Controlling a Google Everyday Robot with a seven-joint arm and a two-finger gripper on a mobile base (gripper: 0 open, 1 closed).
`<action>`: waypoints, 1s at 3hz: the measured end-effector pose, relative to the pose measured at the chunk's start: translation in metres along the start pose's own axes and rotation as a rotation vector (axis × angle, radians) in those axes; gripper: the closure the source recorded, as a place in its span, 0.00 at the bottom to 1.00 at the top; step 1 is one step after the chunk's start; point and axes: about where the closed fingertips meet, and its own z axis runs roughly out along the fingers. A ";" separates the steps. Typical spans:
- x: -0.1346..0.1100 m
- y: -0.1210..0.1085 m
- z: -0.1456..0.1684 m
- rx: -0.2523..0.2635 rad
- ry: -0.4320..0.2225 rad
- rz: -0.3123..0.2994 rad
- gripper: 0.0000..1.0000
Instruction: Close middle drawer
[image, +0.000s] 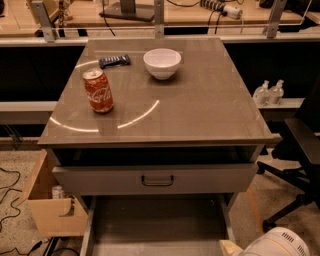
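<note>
Wide, shallow grey metal middle drawer (155, 225) stands pulled out. Gripper (229, 248) at 5 o'clock, beside it; state cannot be told.

Warm overhead light leaves curved glare arcs on the tabletop (200, 100) at left, dark shadow beneath it, and the gripper (229, 247) pale at lower right.

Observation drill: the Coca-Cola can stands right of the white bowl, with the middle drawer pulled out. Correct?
No. The camera view shows the Coca-Cola can left of the white bowl; the middle drawer is pulled out. The end effector is partly in frame at the lower right.
</note>
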 end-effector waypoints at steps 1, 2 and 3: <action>0.000 0.000 0.000 0.000 0.000 0.000 0.00; -0.004 -0.002 0.017 -0.022 -0.005 0.002 0.00; -0.010 0.001 0.039 -0.049 -0.006 0.009 0.00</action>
